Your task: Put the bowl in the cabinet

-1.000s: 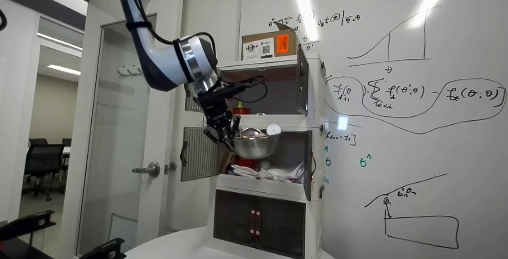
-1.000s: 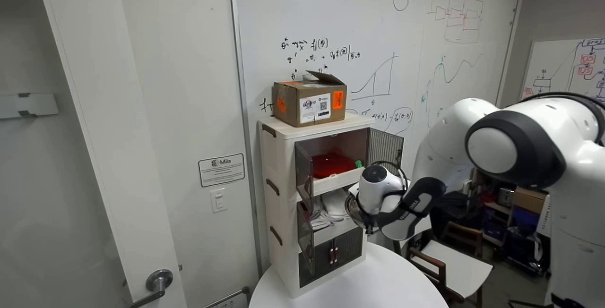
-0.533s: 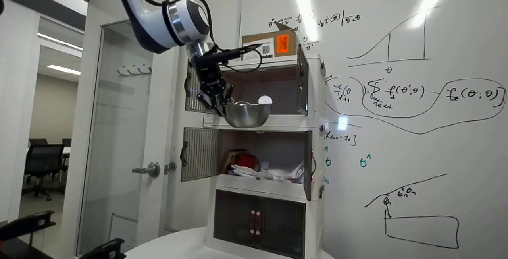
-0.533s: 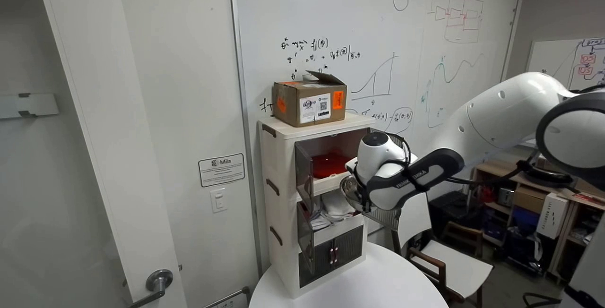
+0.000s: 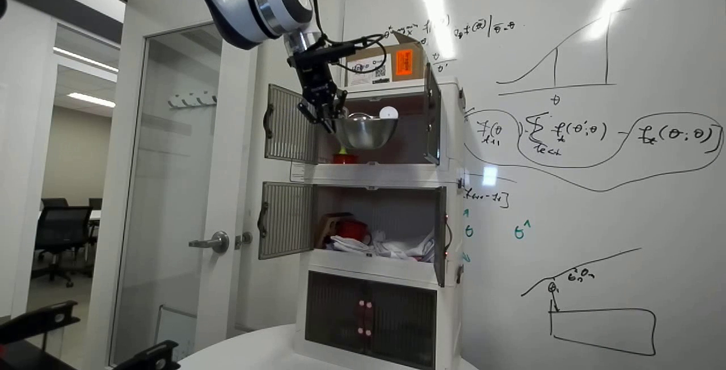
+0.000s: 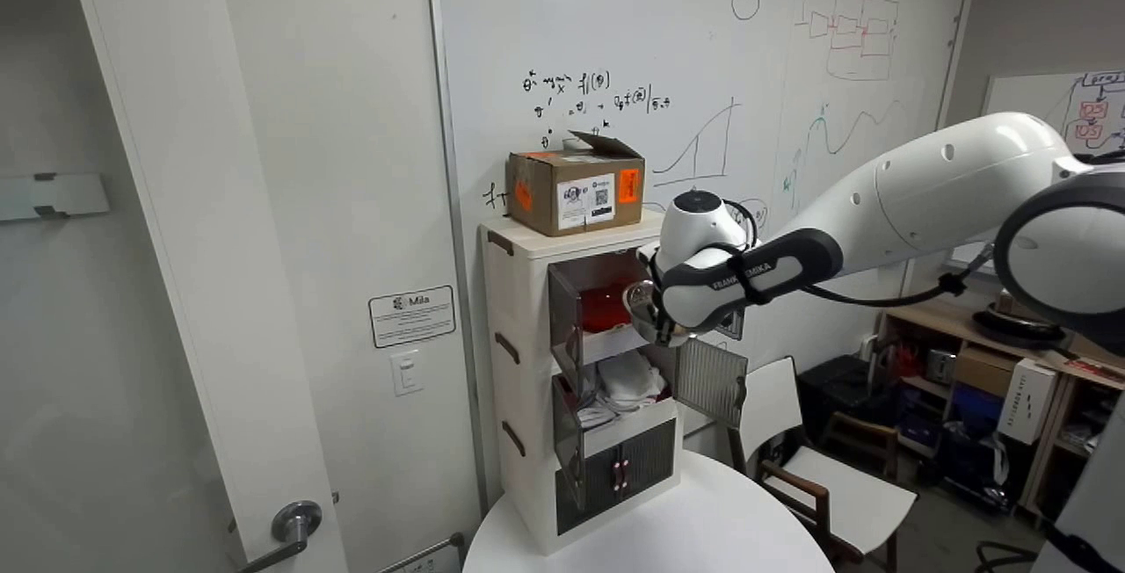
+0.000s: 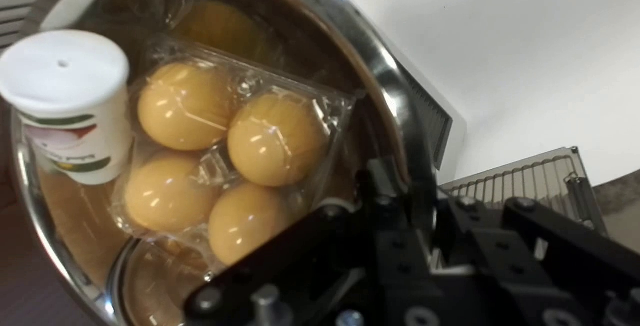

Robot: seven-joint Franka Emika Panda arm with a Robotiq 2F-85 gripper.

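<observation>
Gripper [image 7: 419, 193] jaws pinched on rim of steel bowl [image 5: 366, 134]. Eggs [image 7: 275, 138] recognisable in wrist view only; round item [image 7: 159, 282] there cut off.

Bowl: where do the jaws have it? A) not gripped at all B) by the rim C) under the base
B: in the wrist view, the rim of the metal bowl runs between the jaws, one side inside the wall, the other outside.

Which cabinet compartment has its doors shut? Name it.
The bottom compartment: its dark doors are closed, whereas those of the top compartment and middle compartment stand open.
</observation>
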